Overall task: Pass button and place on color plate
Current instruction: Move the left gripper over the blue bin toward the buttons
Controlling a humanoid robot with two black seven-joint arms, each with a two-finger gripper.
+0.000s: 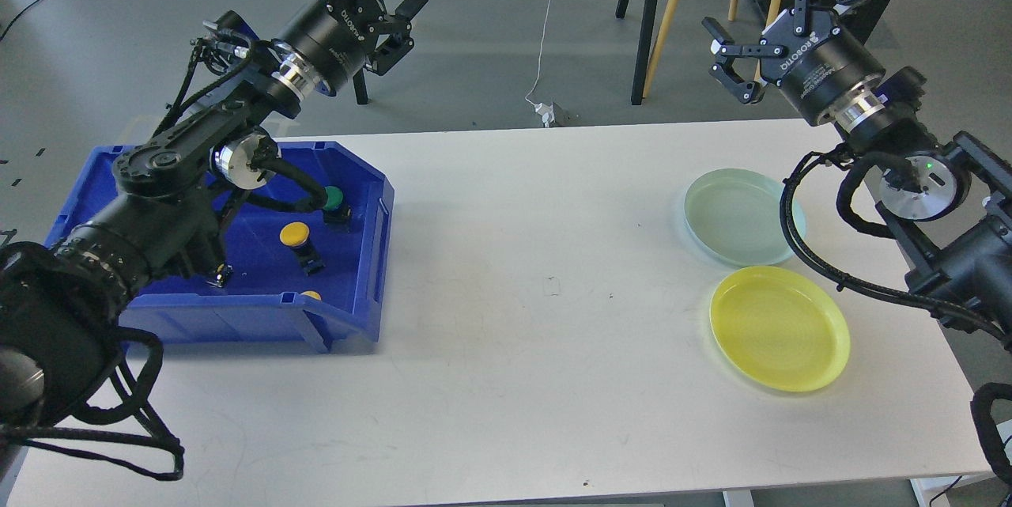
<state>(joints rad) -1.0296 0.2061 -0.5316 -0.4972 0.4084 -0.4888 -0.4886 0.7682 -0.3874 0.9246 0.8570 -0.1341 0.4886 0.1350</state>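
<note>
White table [506, 380]: blue bin [371, 254] left, left arm [158, 206] overhanging buttons.

Bare white table [545, 285] stretches between the blue bin [368, 254] at left and two plates at right. The left arm [170, 198] overhangs the bin's buttons

A bin [360, 254] sits by the left edge of my table [506, 380], nearer the far side. Three buttons show in it: one [333, 198] toward its far right corner, one [296, 236] just before that, another [311, 296] against the near wall — half hidden. Toward the table's right edge lie two plates, well apart from the bin: one [739, 214] behind, the other [779, 327] just before it.
</note>
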